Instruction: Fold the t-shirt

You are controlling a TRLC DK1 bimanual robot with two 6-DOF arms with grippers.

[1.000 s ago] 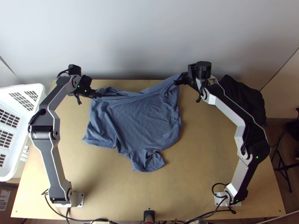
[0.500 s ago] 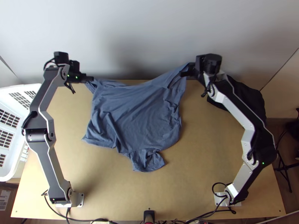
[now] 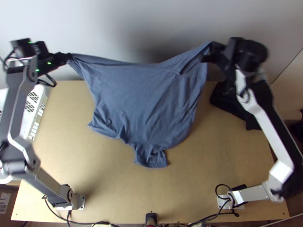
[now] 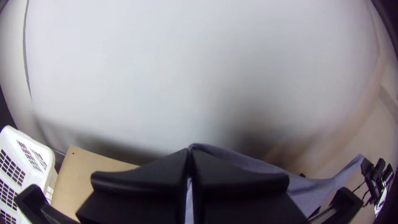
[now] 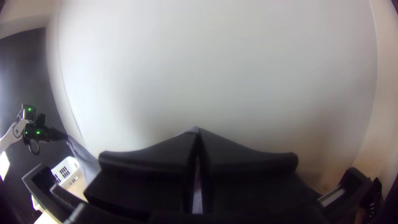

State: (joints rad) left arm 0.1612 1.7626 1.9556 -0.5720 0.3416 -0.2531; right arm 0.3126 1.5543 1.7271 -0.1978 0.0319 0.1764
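T-shirt [image 3: 140, 102] spans the left hand [image 4: 190, 151] and right hand [image 5: 198, 133], each pinching its far edge, presumably so that tension flattens creases while the near end rests on the tabletop [image 3: 219, 151]

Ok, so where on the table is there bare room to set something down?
Bare table lies between the t-shirt and right arm, between the t-shirt and white basket, and nearer, between left mount and right mount. The far edge is crowded: left gripper and right gripper hold the t-shirt raised there, beside a black bundle.
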